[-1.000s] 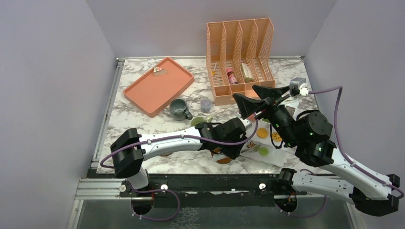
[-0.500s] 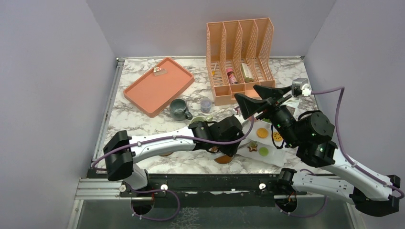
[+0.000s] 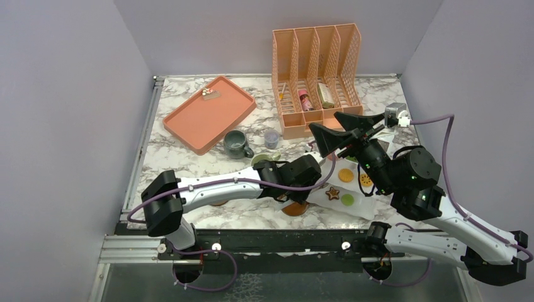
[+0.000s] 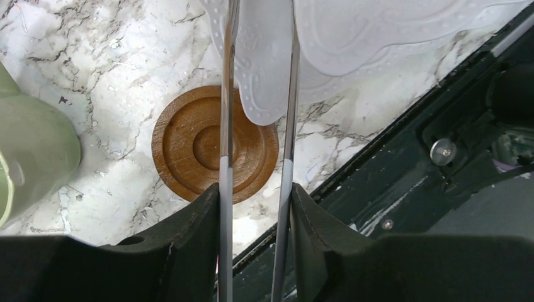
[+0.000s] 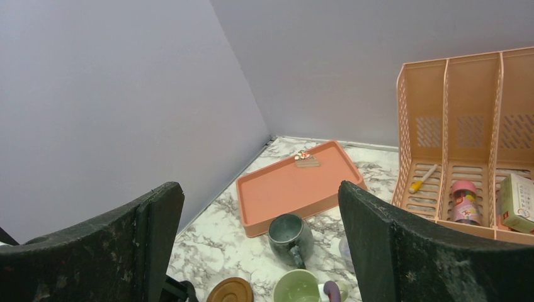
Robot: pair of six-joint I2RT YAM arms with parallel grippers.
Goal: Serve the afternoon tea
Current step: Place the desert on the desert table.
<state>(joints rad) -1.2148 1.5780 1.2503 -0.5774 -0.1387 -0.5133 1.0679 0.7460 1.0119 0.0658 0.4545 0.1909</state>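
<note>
Marble table (image 3: 170,157): we note left gripper (image 4: 259,63) over the coaster (image 4: 189,145), jaws lately narrowed yet apart, gripping metal tongs, so pickup seems near; right gripper (image 5: 258,201) gapes empty.

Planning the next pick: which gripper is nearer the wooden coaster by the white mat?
Left. The left gripper hangs over the wooden coaster; the right gripper is raised farther back, near the peach organizer.

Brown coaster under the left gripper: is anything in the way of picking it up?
Yes. A lobe of the white embossed paper lies over the far rim of the brown coaster. The pale green mug stands beside the coaster, apart from it. Nothing else visible covers it.
</note>
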